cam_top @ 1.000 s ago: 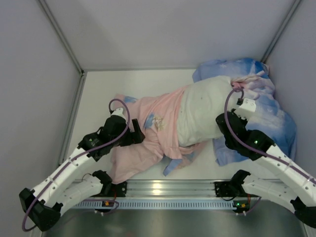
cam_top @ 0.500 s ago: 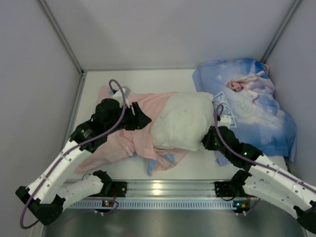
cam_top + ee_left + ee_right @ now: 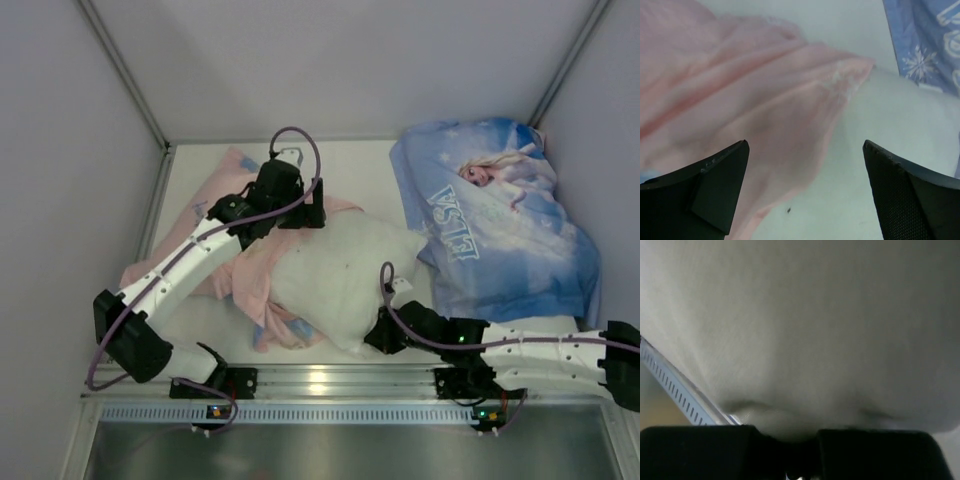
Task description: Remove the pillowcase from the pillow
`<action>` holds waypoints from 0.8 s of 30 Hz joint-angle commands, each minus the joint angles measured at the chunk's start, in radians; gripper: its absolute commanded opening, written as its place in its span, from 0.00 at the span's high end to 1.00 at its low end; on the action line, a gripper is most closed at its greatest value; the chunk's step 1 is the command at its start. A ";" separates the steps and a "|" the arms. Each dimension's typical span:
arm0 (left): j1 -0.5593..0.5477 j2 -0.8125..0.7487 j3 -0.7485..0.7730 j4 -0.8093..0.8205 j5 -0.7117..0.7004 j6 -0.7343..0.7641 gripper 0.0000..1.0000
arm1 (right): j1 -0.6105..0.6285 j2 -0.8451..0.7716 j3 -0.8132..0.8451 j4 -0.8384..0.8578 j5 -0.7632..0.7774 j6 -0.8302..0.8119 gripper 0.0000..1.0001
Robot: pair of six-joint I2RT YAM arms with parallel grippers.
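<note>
The white pillow [image 3: 345, 275] lies mostly bare in the middle of the table and fills the right wrist view [image 3: 805, 325]. The pillowcase [image 3: 232, 225], pink face up, lies crumpled to its left, with one end still over the pillow's left edge. It also shows in the left wrist view [image 3: 740, 105]. My left gripper [image 3: 312, 215] hovers over the pillow's far edge, jaws wide open and empty [image 3: 805, 147]. My right gripper [image 3: 377, 338] is at the pillow's near edge, shut on a fold of the pillow [image 3: 800, 432].
A second pillow in a blue Elsa case [image 3: 500, 220] lies at the back right against the right wall. Grey walls close the table on the left, back and right. A metal rail [image 3: 330, 380] runs along the near edge.
The right gripper has dragged the pillow left and toward the near edge. The left gripper has moved to the far side and now stands open. The pink pillowcase has shifted to the far left.
</note>
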 commanded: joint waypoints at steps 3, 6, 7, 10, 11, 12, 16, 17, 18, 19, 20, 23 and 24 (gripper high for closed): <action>-0.017 0.058 0.155 0.014 -0.141 0.103 0.01 | 0.155 0.082 -0.024 0.153 0.093 0.109 1.00; -0.052 0.101 0.190 0.014 -0.185 0.163 0.01 | 0.181 0.096 -0.040 0.216 0.093 0.122 1.00; -0.068 0.116 0.200 0.016 -0.199 0.186 0.01 | 0.185 0.098 -0.038 0.222 0.095 0.120 1.00; -0.149 0.176 0.226 0.014 -0.277 0.272 0.01 | 0.188 0.095 -0.024 0.222 0.098 0.108 1.00; -0.175 0.198 0.227 0.016 -0.288 0.282 0.01 | 0.189 0.090 -0.017 0.219 0.099 0.106 1.00; -0.181 0.204 0.227 0.016 -0.290 0.289 0.01 | 0.189 0.076 -0.015 0.212 0.102 0.103 1.00; -0.192 0.231 0.226 0.025 -0.253 0.293 0.01 | 0.191 0.030 -0.020 0.189 0.113 0.108 1.00; -0.194 0.254 0.229 0.027 -0.267 0.299 0.01 | 0.191 0.009 -0.021 0.181 0.116 0.111 1.00; -0.194 0.271 0.241 0.024 -0.291 0.299 0.01 | 0.189 -0.004 -0.023 0.173 0.119 0.117 1.00; -0.194 0.291 0.250 0.025 -0.349 0.302 0.01 | 0.189 -0.014 -0.026 0.166 0.118 0.117 1.00; -0.194 0.335 0.259 0.019 -0.372 0.313 0.01 | 0.191 -0.037 -0.026 0.161 0.119 0.117 1.00; -0.194 0.438 0.299 0.007 -0.489 0.307 0.01 | 0.191 -0.089 -0.035 0.133 0.133 0.131 1.00; -0.194 0.466 0.318 -0.004 -0.529 0.299 0.01 | 0.192 -0.103 -0.038 0.123 0.137 0.135 1.00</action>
